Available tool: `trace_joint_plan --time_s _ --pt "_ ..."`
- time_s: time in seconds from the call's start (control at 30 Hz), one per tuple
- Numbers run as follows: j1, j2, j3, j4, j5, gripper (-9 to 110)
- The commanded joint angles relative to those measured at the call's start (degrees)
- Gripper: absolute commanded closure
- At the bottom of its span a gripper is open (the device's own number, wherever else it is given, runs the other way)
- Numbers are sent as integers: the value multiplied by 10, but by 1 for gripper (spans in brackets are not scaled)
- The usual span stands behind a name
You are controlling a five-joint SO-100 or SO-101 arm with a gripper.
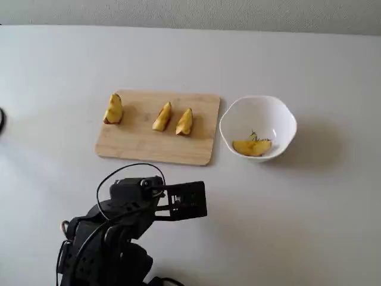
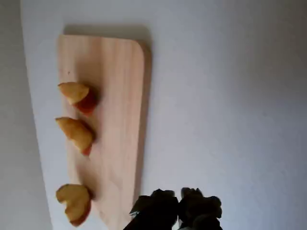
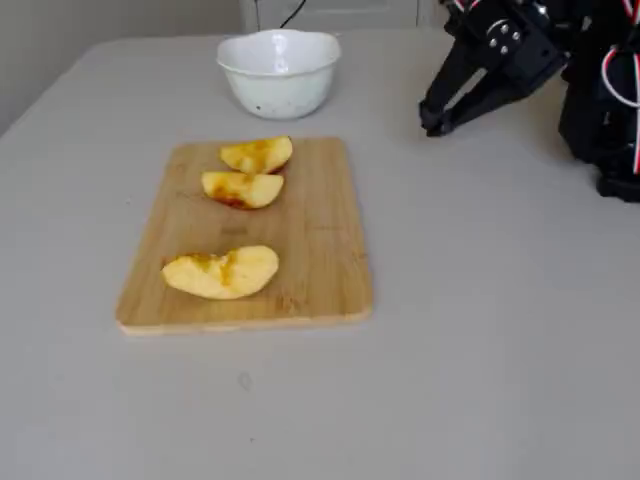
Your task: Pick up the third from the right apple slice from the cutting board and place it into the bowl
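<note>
While the claw (image 3: 432,126) hangs in the upper right of a fixed view with its jaws together and nothing between them, the apple slice (image 1: 250,147) lies inside the bowl (image 1: 284,117), right of centre in the other fixed view. Just left of the bowl sits the cutting board (image 1: 143,149), its right edge near the bowl's rim without touching. Three wedges (image 1: 162,117) remain along the board's far half. Bare surface (image 1: 297,226) spreads wide across the lower right of that view.
</note>
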State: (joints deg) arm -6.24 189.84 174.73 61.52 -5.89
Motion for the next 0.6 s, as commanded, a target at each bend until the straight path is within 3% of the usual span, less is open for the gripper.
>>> trace_joint_plan --time_s 0.0,0.57 --pt "9 6 1 -13 -1 101" --pt "7 6 1 -13 -3 99"
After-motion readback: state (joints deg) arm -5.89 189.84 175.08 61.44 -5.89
